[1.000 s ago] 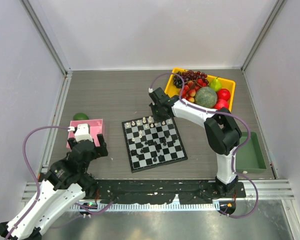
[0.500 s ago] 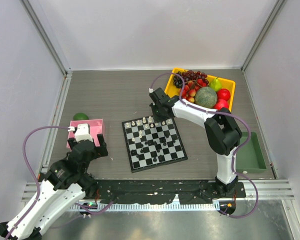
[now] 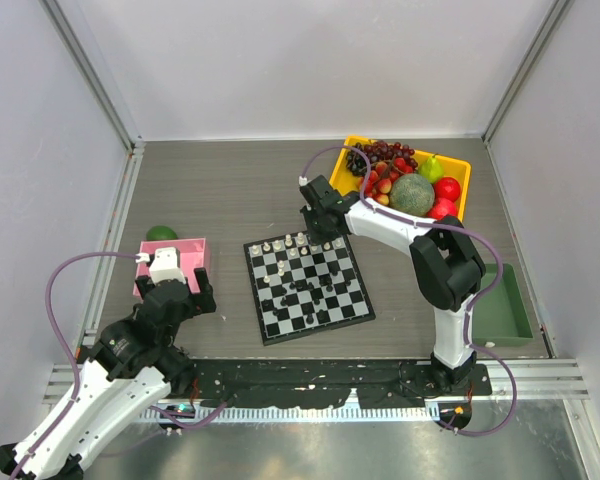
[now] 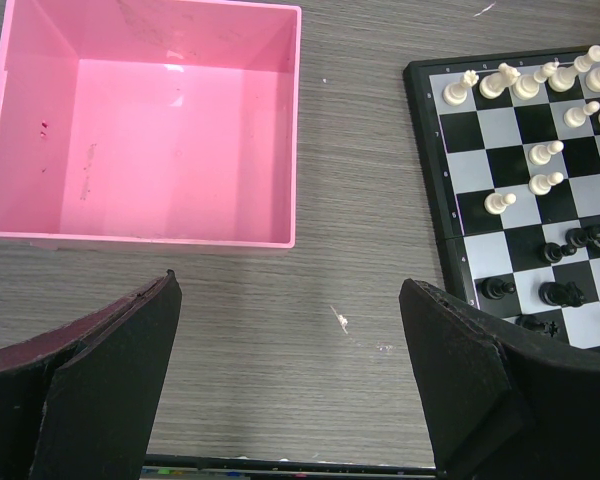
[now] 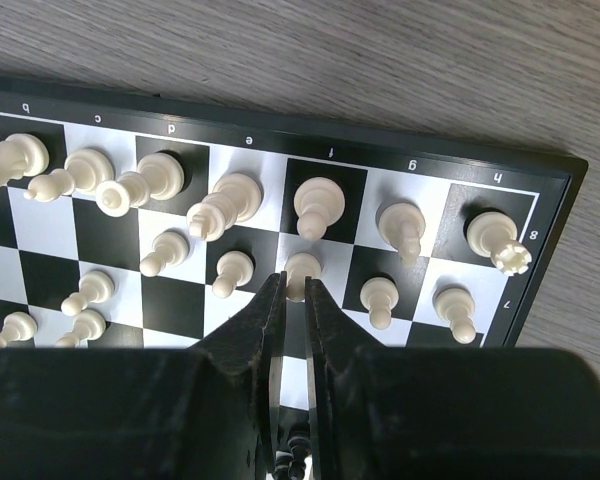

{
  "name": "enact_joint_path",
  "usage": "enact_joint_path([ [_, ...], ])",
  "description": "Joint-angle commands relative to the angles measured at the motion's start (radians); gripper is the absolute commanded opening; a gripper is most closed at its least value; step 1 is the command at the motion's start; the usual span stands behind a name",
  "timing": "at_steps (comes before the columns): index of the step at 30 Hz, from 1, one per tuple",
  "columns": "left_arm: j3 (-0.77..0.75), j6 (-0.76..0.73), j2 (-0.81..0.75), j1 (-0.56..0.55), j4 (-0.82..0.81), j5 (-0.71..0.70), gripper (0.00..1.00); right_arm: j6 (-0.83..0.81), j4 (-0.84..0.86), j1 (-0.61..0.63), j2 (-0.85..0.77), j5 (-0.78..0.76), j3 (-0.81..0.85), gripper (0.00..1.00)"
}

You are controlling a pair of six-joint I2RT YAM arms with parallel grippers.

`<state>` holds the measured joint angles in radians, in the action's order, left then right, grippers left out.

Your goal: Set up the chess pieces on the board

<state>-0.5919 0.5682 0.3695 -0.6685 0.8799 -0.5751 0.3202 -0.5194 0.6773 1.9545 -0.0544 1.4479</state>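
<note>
Itemising hazards, with places given as framed.

Item 1: right gripper (image 5: 292, 290), at lower centre of the right wrist view, over the lettered far edge of the board (image 5: 290, 135). Its jaws are narrow and look pinched on a white pawn (image 5: 302, 268) in the f column, second row in. The fingers hide the pawn's head, and whether it is seated cannot be told.
Risk: the pawn is let go off-square or tilted, and it topples.
Cause: slim fingers on a tiny rounded piece give little contact.

Item 2: neighbouring white men. A taller piece (image 5: 318, 205) stands just above the pawn. A second pawn (image 5: 230, 270) is just beside it on the frame's left, and a third pawn (image 5: 380, 295) on the frame's right.
Risk: they are knocked over as the jaws part or lift.
Cause: the row is closely packed, and opening fingers spread sideways toward both pawns.

Item 3: black pieces (image 3: 302, 290), bunched mid-board in the top view and not on a home row.
Risk: later picks drag or scatter neighbours.
Cause: the pieces stand very near one another.

Item 4: left gripper (image 4: 290, 295), jaws wide and holding nothing. It hangs over bare table between the pink tray (image 4: 160, 150) at upper left and the board's corner at upper right.
Risk: low, though a reach could nudge that corner and upset every standing piece.

Item 5: progress, as judged. The white side is largely ranked and the black side is outstanding.
</note>
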Motion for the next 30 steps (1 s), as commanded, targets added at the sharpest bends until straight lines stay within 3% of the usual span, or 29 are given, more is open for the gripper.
enact_joint_path([
  [1, -0.003, 0.004, 0.006, -0.003, -0.042, -0.012, 0.99, -0.010, -0.016, -0.004, -0.046, -0.019, -0.014, 0.18],
  [20, -0.003, 0.002, 0.008, -0.003, -0.041, -0.012, 0.99, -0.010, -0.027, -0.004, -0.051, -0.015, -0.011, 0.17],
  [30, -0.005, 0.001, 0.005, -0.002, -0.041, -0.012, 0.99, -0.017, -0.024, 0.002, -0.060, 0.028, 0.031, 0.35],
])
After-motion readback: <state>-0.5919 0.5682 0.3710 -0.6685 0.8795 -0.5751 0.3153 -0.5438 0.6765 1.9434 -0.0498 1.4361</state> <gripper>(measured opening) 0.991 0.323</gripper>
